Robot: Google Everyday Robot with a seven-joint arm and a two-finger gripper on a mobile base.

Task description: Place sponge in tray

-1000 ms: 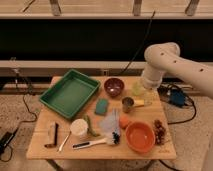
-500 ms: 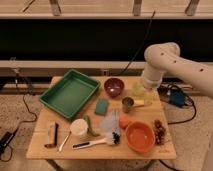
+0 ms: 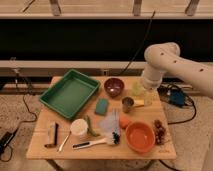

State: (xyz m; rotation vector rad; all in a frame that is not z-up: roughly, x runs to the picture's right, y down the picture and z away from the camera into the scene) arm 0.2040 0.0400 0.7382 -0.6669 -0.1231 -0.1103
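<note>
Gripper (image 3: pixel 143 94) hangs well above the right half of the table (image 3: pixel 45 150), at the end of the white arm (image 3: pixel 170 62) that reaches in from 3 o'clock. Whether it is wide or narrow cannot be told from this view, and nothing shows as held in it.

The sponge (image 3: pixel 102 106) lies flat on the wood near the middle of the table, apart from the gripper. The gripper sits at about 2 o'clock of it, with a metal cup (image 3: pixel 128 104) between them. The tray (image 3: pixel 69 94) stands at 10 o'clock of the sponge, its nearest corner just beside it, and nothing lies inside it.

By this reading the task has hardly begun: no grasp, no lift, no carry. The whole chain is left: bring the gripper toward 8 o'clock onto the sponge, close on it, raise it clear of the brown bowl (image 3: pixel 114 86), shift it to 10 o'clock and release it inside the rim.
</note>
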